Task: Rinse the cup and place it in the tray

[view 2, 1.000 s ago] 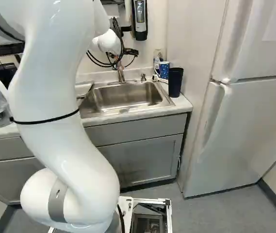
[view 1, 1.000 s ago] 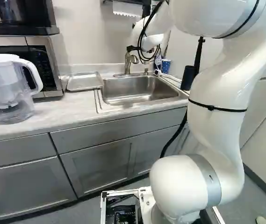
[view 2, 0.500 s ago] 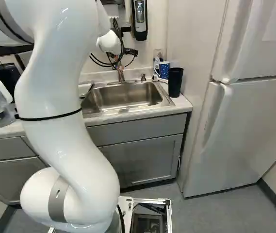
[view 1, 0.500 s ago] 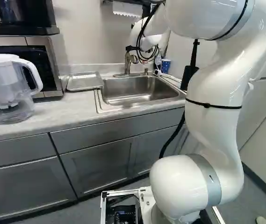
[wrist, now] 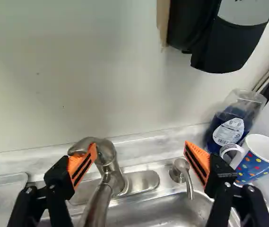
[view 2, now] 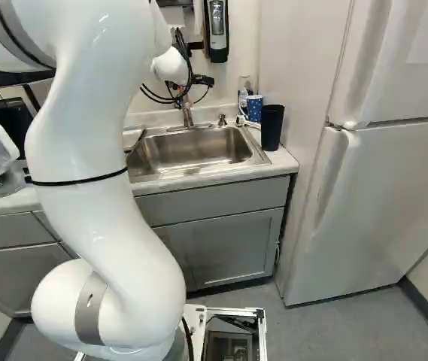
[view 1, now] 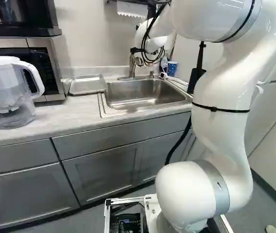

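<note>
In the left base view, the white arm (view 1: 222,92) is arching from the foot of the picture toward the sink (view 1: 142,94), its far end hanging by the faucet (view 1: 133,63). The metal tray (view 1: 87,84) is lying on the counter (view 1: 55,114) just beside the sink, on the microwave's (view 1: 55,63) side, and a filter pitcher (view 1: 7,92) is standing nearer the camera. The blue polka-dot mug (view 1: 172,67) is standing at the sink's far right corner. In the right base view, the gripper (view 2: 198,80) is hovering near the faucet, while the mug is resting behind a dark tumbler (view 2: 271,126), close to the refrigerator (view 2: 394,188). In the wrist view, the claw is standing released, its orange pads (wrist: 82,165) spreading wide and grasping nothing. One finger is overlapping the faucet; whether they are touching, I cannot tell. The other is partly covering the mug, which is sitting upright beside a bottle of blue liquid (wrist: 231,125).
</note>
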Controlling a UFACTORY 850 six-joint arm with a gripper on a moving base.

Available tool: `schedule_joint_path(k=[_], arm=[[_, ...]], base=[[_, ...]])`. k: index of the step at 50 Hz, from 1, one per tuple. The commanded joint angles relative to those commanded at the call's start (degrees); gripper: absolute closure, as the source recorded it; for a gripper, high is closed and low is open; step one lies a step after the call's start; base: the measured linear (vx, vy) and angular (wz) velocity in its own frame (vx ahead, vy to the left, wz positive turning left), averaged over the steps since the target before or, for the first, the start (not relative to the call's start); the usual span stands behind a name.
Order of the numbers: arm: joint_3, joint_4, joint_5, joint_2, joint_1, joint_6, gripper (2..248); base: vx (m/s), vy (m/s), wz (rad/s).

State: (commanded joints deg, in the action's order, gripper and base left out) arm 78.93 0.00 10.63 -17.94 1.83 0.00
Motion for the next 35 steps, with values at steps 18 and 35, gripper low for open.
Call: schedule_joint_path(k=[18, 35], arm=[[0.00, 0.00, 0.59, 0.00, 0.00, 0.00, 3], [0.00, 0.00, 1.84, 0.00, 0.00, 0.00, 3]], base=[[0.000, 0.000, 0.000], [0.000, 0.000, 0.000]])
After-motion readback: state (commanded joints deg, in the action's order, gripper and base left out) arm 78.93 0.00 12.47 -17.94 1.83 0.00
